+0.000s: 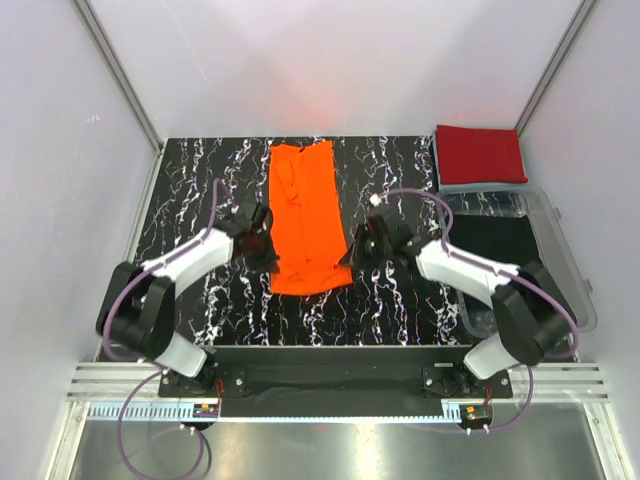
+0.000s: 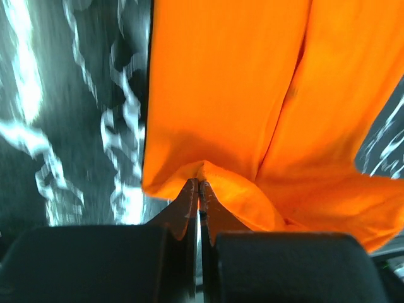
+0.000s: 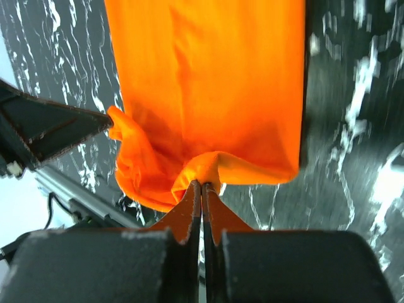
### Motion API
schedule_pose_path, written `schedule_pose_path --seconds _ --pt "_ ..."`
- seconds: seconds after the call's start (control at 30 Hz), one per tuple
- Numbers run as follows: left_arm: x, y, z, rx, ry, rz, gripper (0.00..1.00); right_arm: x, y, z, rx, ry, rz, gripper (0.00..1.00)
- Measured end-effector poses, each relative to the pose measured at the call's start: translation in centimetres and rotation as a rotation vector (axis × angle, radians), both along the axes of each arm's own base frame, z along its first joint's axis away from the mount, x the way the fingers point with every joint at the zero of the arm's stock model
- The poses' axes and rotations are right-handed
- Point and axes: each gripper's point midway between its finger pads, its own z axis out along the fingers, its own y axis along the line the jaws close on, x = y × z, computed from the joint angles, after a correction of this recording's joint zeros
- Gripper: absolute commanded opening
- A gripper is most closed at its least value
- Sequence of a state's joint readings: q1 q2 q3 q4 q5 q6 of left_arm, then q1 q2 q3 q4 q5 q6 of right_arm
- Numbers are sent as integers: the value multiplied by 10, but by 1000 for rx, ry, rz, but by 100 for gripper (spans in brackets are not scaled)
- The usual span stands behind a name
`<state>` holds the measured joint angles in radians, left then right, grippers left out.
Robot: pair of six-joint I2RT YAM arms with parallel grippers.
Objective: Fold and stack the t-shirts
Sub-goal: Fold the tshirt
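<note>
My left claw [image 2: 199, 184] pinching the near-left corner of the bright orange cloth t-shirt [image 1: 305, 215], my right claw [image 3: 202, 186] pinching its near-right corner, shirt lying on black marbled desk [image 1: 200, 190], deep red t-shirt [image 1: 480, 153] folded far right

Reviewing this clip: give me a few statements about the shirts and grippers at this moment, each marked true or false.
1. The left gripper and right gripper both have their jaws shut on the orange t-shirt. True.
2. The red t-shirt lies beneath the orange one. False: it sits folded, apart from it, at the far right corner of the table.
3. The orange t-shirt is folded into a long narrow strip. True.
4. The clear bin stands on the left side. False: it is on the right.
</note>
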<state>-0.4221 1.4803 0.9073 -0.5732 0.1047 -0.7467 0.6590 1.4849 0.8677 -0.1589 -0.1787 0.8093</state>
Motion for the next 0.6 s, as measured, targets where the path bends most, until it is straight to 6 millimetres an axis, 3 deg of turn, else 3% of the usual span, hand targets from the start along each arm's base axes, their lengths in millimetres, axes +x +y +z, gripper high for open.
schedule_pose_path --seconds 0.3,0.6 --pt "65 11 8 -12 -23 32 0 76 5 5 -69 -66 73 0" --pt "118 12 26 -31 -85 43 0 122 0 9 -124 -66 96 0"
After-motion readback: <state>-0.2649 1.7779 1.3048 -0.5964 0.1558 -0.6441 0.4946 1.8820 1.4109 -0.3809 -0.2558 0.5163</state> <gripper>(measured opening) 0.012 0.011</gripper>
